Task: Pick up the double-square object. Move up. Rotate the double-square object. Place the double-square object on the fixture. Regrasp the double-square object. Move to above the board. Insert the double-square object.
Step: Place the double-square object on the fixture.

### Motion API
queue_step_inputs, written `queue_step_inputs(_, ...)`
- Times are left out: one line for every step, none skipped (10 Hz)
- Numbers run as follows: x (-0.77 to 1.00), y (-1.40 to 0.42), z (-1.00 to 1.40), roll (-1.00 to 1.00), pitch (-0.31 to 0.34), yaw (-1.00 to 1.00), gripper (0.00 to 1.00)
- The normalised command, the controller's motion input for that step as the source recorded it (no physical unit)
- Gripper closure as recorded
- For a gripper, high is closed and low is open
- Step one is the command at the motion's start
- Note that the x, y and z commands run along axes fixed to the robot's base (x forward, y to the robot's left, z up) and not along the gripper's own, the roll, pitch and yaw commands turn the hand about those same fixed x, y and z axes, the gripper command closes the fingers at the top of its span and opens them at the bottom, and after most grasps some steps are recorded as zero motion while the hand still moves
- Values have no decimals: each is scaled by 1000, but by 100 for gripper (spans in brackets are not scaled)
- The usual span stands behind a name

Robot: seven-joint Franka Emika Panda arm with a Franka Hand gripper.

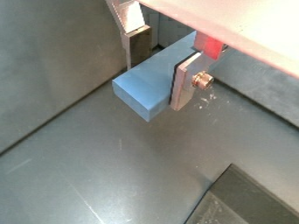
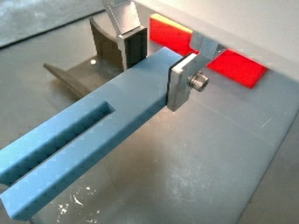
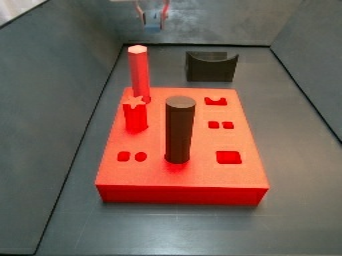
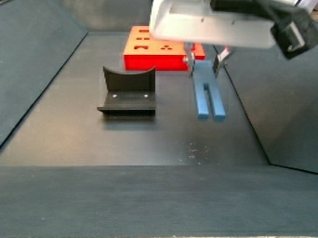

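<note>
1. Claw [image 2: 158,66] of the arm was clenched on the slim, long blue-grey bar with a slot along its length, the double-square object [image 2: 87,144], its flat silver fingers [image 2: 184,83] pressing the bar's two sides near one end.
2. In a side view the bar [image 4: 207,91] stuck out level from the claw [image 4: 206,61], apparently clear of the dark tabletop [image 4: 149,149], though I could not be sure of the gap.
3. The small dark block with a curved notch, the fixture [image 4: 126,90], stood just beside the bar and held nothing.
4. The thick red square board [image 3: 181,150] lay beyond it, with a tall red hexagonal peg [image 3: 138,70] and a thick dark cylinder [image 3: 178,128] standing up from it.
5. By my judgement, the pick-up was done and the lift perhaps under way; rotating, resting on the fixture, regrasping, carrying over and inserting all remained.
</note>
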Motion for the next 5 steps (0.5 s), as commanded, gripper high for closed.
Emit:
queue_step_inputs(-29,1,1000,127,94,10,100)
queue_step_inputs(-29,-1,945,130,96,20,100)
queue_step_inputs(-24,-1,783,142,103,31,100)
queue_step_inputs(-22,-1,700,149,107,34,100)
queue_step_inputs(-16,1,580,157,113,38,100)
